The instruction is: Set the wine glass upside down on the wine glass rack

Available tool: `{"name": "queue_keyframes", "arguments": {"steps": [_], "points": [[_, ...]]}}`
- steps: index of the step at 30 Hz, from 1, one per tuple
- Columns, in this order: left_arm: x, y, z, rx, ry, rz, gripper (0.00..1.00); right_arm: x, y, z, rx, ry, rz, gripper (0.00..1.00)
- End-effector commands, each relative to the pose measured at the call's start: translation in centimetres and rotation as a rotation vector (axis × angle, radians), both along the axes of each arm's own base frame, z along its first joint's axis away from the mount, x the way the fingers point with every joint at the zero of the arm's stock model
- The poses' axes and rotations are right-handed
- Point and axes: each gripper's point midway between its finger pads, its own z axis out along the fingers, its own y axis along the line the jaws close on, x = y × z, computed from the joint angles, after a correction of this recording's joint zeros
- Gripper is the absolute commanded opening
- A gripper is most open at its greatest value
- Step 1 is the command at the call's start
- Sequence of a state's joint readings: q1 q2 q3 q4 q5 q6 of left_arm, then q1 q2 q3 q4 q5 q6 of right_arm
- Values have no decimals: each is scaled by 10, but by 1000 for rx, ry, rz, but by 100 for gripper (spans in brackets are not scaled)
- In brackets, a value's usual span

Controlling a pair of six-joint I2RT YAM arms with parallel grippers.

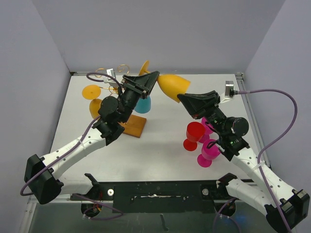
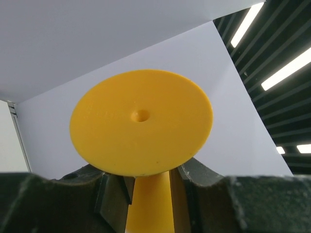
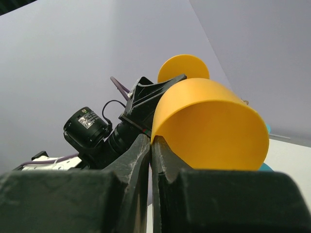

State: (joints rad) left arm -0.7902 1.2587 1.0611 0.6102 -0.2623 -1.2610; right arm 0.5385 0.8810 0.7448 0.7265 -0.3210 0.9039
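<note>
the right end effector (image 3: 151, 160) is clenched on the rim of the yellow plastic wine glass (image 3: 209, 126). the left end effector (image 2: 148, 196) sits around its stem; i cannot tell if it presses. if the right one releases too early, the glass may fall. it hangs sideways at upper middle of the top view, beside the gold wire wine glass rack (image 1: 137, 127); matte, flat round foot.

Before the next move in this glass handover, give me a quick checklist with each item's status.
1. Rim of the wine glass pinched by the right gripper: ok.
2. Stem lies between the jaws of the left gripper: ok.
3. Left jaws firm on the stem, so the right may let go: cannot tell.
4. Free arm on the wine glass rack: not ok.
5. Glass hanging upside down on the rack: not ok.
</note>
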Motion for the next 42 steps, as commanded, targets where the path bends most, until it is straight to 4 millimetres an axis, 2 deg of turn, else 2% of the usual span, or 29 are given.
{"name": "queue_keyframes", "arguments": {"steps": [1, 5, 13, 17, 18, 19, 23, 27, 31, 34, 36, 42], "points": [[-14, 11, 48, -107, -106, -20, 29, -21, 6, 7, 5, -38, 86, 0], [-14, 11, 45, -102, -117, -24, 29, -20, 7, 4, -4, -13, 88, 0], [-11, 9, 43, -78, -140, -35, 13, -19, 3, 5, 0, 29, 65, 8], [-9, 10, 41, -62, -146, -27, 11, -17, 0, 4, -4, 59, 47, 26], [-9, 10, 41, -57, -150, -25, 11, -15, -1, 3, -7, 73, 35, 34], [-8, 11, 41, -51, -155, -20, 11, -12, -3, 1, -13, 93, 15, 48], [-6, 16, 41, 3, -183, 1, 11, 0, -14, -14, -45, 185, -84, 69], [-3, 22, 41, 100, -238, 26, 11, 4, -31, -19, -70, 243, -180, 75], [-4, 23, 45, 243, -336, 63, 11, 10, -51, -19, -80, 319, -289, 76], [-10, 17, 55, 358, -442, 71, 11, 15, -68, -12, -52, 386, -379, 76], [-12, 12, 58, 434, -498, 76, 11, 16, -71, 0, -26, 395, -382, 76], [-26, -7, 55, 587, -669, 12, 11, 6, -45, 52, 6, 312, -222, 76]]}}
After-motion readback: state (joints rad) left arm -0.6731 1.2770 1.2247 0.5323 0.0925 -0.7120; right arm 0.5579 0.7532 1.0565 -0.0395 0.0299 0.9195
